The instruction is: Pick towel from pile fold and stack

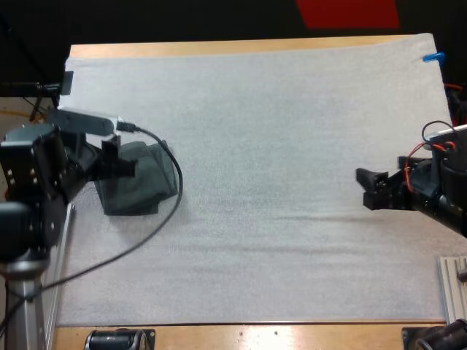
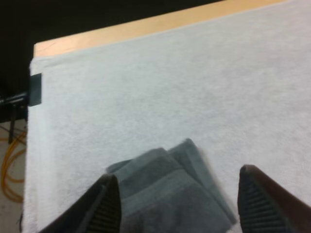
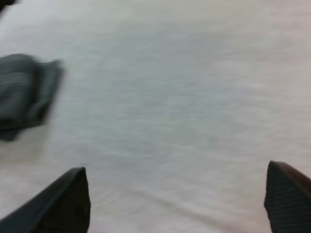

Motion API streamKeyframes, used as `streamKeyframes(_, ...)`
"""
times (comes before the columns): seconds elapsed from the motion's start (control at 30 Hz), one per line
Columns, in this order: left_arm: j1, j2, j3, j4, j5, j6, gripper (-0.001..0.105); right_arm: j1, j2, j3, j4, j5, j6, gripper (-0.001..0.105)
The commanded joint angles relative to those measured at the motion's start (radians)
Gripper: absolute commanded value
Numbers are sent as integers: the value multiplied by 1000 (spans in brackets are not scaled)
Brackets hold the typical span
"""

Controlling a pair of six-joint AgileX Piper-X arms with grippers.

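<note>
A folded stack of dark grey-green towels (image 1: 139,181) lies on the white mat (image 1: 277,146) near its left edge. My left gripper (image 1: 117,162) hovers over the stack's left part, open. In the left wrist view its fingers (image 2: 104,206) stand wide apart above the towel stack (image 2: 170,194), clear of the cloth. My right gripper (image 1: 372,188) is open at the right side of the mat, far from the towels. In the right wrist view the stack (image 3: 24,94) lies well beyond the spread fingertips (image 3: 68,199), with bare mat between.
The wooden table edge (image 1: 241,47) runs along the far side of the mat. A metal bracket (image 1: 454,281) sits at the mat's near right corner. A black cable (image 1: 157,219) loops from my left arm across the mat beside the towels.
</note>
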Motion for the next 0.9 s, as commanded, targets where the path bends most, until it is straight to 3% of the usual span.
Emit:
streamKeyframes(0.0, -15, -20, 20, 17, 0, -14, 52, -22, 0, -4, 12, 56, -43, 71)
streamKeyframes(0.4, -26, -258, 220, 53, 0, 6, 52, -393, -51, -4, 69, 28, -142, 71)
streamKeyframes(0.63, -26, -412, 242, 53, -3, 17, 52, -436, -166, 15, 73, 30, -142, 71)
streamKeyframes(0.87, -28, -592, 242, 80, -3, 56, 52, -436, -466, 163, 70, 32, -150, 71)
